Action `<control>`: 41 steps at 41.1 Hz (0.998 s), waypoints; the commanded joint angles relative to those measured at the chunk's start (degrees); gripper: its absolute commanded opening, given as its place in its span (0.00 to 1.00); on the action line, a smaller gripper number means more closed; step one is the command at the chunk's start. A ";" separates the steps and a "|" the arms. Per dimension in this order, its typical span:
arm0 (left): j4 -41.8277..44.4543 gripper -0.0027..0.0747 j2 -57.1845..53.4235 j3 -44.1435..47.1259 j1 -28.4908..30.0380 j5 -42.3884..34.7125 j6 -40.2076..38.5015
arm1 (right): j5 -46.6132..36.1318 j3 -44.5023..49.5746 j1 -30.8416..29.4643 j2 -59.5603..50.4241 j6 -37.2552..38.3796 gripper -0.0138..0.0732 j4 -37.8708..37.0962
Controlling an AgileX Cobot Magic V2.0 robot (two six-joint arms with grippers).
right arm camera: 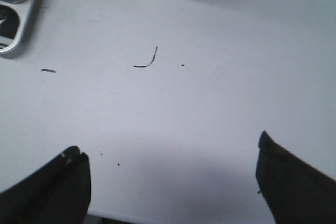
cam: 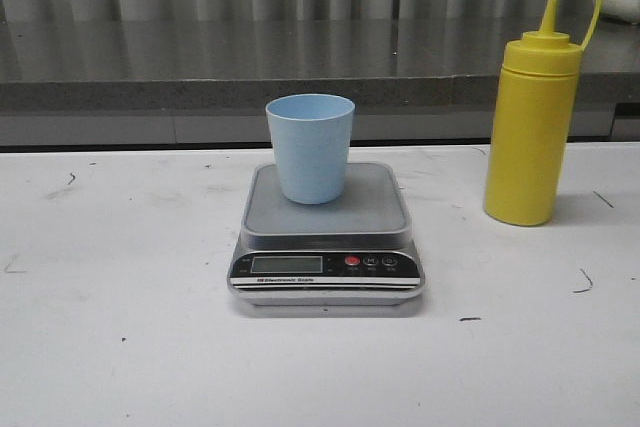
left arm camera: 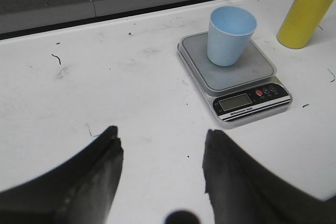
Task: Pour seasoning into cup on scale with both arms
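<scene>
The desk [cam: 120, 347] is white with small dark scuff marks. The scale [cam: 327, 247] sits flat in the middle. The seasoning [cam: 533, 127] stands upright at about two o'clock from it, apart.

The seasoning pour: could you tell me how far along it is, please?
Done: the light blue cup stands upright on the digital kitchen scale. In hand: nothing; the left hand and right hand are open over bare table. Left: the yellow squeeze bottle stands untouched to the scale's right, cap off on its tether, so grasping and pouring remain.
</scene>
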 commanded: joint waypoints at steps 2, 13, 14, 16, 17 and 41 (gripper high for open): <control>-0.93 0.49 0.17 -1.37 0.00 -4.57 -0.17 | 0.38 -2.63 0.28 -6.03 -2.38 0.91 1.13; -0.93 0.49 0.17 -1.37 0.00 -4.57 -0.17 | 1.34 -2.28 0.28 -19.88 -2.38 0.91 1.36; -0.93 0.49 0.17 -1.37 0.00 -4.57 -0.17 | 1.59 -2.28 0.28 -21.16 -2.38 0.91 1.47; -0.93 0.49 0.17 -1.37 0.00 -4.57 -0.17 | 2.38 -2.28 0.28 -23.17 -2.38 0.91 1.53; -0.93 0.49 0.17 -1.37 0.00 -4.57 -0.17 | 2.84 -2.28 0.28 -24.20 -2.43 0.91 1.53; -1.02 0.49 0.17 -1.25 0.00 -4.57 -0.17 | 5.09 -2.17 0.28 -29.56 -2.49 0.83 1.53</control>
